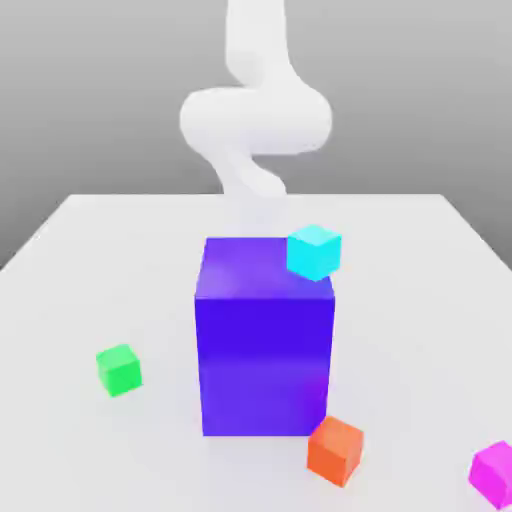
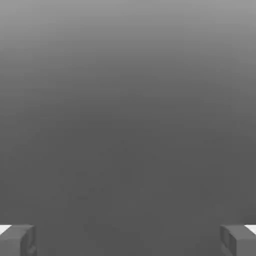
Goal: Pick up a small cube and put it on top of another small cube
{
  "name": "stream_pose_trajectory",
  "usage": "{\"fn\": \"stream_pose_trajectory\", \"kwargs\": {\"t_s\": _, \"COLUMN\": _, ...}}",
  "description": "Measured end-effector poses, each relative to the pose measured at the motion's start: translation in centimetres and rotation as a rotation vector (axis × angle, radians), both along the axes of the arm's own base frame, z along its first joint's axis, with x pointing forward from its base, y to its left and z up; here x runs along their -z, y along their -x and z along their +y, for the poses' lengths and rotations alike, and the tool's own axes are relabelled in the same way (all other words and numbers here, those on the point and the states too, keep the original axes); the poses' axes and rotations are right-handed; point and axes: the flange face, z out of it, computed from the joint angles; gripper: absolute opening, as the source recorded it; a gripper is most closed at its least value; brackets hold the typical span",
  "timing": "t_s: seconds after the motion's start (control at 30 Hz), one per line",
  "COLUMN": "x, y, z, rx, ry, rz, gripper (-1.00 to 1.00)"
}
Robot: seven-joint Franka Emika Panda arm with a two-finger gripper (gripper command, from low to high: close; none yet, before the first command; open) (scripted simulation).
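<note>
White arm (image 1: 255, 115) rising behind the blue block (image 1: 265, 340), twisting upward out of the exterior view. Pincer (image 2: 128, 240) seen from the hand view: two grey fingertips (image 2: 17, 240) set far apart at opposite edges, spread wide, nothing between them, plain grey beyond.

On the white worktop (image 1: 420, 290), big blue block upright near the middle. Cyan cube (image 1: 314, 251) at the block's upper corner toward the exterior view's right, overlapping its top edge; resting on the block or sitting behind it, impossible to say from this angle.

Pink cube (image 1: 494, 473) at the near corner on the exterior view's right, partly cut by the picture edge, lying on the worktop, well apart from the block and from the arm. Untouched by the pincer.

Green cube (image 1: 120, 369) on the exterior view's left, near the block's lower left side but clear of it, flat on the worktop, slightly turned. Nothing on top of it.

Orange cube (image 1: 336, 450) just beside the block's near right corner, seemingly touching or almost touching its base, between block and pink cube. Pink and green cubes on opposite sides of the block, well apart, about equal in size, both far smaller than the block.
</note>
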Motion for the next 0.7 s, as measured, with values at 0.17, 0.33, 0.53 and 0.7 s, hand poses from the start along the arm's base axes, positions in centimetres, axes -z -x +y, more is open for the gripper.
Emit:
{"fn": "stream_pose_trajectory", "kwargs": {"t_s": 0.17, "x": 6.6, "y": -5.8, "z": 4.2, "rx": -0.039, "ry": 0.060, "rz": 0.126, "gripper": 0.00}}
{"fn": "stream_pose_trajectory", "kwargs": {"t_s": 0.33, "x": 14.0, "y": -9.9, "z": 8.5, "rx": -0.092, "ry": 0.108, "rz": 0.245, "gripper": 0.00}}
{"fn": "stream_pose_trajectory", "kwargs": {"t_s": 0.53, "x": 23.8, "y": -12.7, "z": 13.8, "rx": -0.172, "ry": 0.149, "rz": 0.382, "gripper": 0.00}}
{"fn": "stream_pose_trajectory", "kwargs": {"t_s": 0.7, "x": 32.2, "y": -12.8, "z": 18.9, "rx": -0.260, "ry": 0.170, "rz": 0.493, "gripper": 0.00}}
